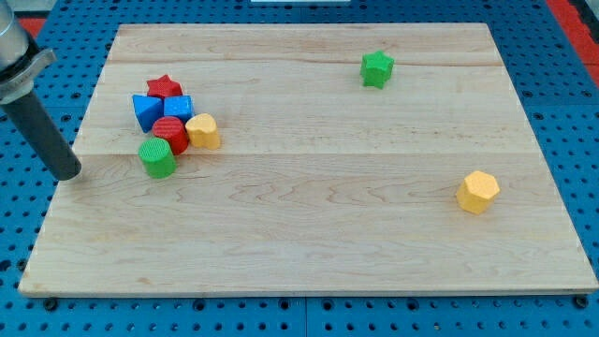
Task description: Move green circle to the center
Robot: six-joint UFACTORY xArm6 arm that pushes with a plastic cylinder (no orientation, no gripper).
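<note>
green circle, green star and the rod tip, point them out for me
green circle [157, 157], camera view, on its ribbed top face
green star [377, 68], camera view, centre of its top
my tip [69, 174], camera view, the rod's very end, left of the green circle

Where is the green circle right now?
The green circle sits at the view's left, at the cluster's bottom edge, touching the red circle; my tip is just to its left.

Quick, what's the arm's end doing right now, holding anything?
My tip: a bare rod, holding nothing, touching no block, just to the view's left of the green circle.
</note>
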